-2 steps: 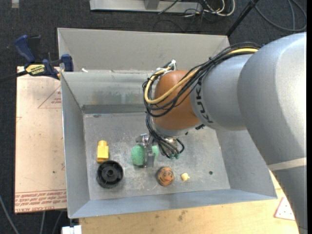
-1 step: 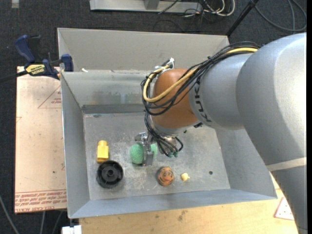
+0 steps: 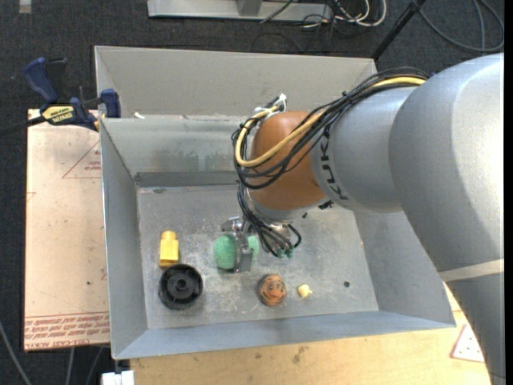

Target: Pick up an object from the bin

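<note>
**Pincer is down on the bin floor, green lump right at its 9 o'clock**

Quick rundown for you. Your pincer (image 3: 243,249) sits low in the middle of the bin (image 3: 120,215), just above the floor. It hangs under the orange wrist cover (image 3: 280,163), and the arm (image 3: 401,143) reaches in from 3 o'clock.

The thing closest to it is a green lump (image 3: 224,253), rounded and roughly egg-shaped. It lies on the floor near the centre, right at the pincer's 9 o'clock. It looks tight against the metal tip on that side, touching or as good as. I can't see the lump sitting inside the grip, so I wouldn't call it held.

Whether the pincer is spread or pressed together, I honestly can't tell. The wrist and its cables cover too much of it from this angle.

Other stuff around it:
- yellow block (image 3: 168,248), further out at 9 o'clock, well past the green lump
- black round part (image 3: 180,286), at about 8 o'clock, just below the yellow block
- brown ball (image 3: 272,289), at about 5 o'clock, near the front wall
- small cream bit (image 3: 304,290), at about 4 o'clock, just beside the brown ball

None of those four touch the pincer.
</note>
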Motion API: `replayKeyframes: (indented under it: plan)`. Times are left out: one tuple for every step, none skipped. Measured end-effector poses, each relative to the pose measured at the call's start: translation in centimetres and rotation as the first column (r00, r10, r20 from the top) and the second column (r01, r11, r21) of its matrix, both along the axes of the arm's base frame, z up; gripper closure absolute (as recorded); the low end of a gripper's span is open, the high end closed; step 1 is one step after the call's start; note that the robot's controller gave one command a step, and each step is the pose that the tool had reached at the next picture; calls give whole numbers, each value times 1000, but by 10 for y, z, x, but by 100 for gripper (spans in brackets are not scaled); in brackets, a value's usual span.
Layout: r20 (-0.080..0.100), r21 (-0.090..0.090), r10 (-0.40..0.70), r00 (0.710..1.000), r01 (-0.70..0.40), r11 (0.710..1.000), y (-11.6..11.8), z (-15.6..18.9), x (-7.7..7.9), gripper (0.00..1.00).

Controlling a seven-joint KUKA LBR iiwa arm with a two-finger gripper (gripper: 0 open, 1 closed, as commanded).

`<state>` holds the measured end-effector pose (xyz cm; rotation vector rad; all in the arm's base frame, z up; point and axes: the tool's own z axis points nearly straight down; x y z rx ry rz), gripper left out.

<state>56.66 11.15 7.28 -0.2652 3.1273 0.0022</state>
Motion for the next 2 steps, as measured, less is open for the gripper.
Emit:
replayKeyframes:
  plan:
    - [-2,-1,-1,1000,1,1000,-1,8,-2,100]
    - [-1,0,-1,1000,1,1000,-1,14,-2,100]
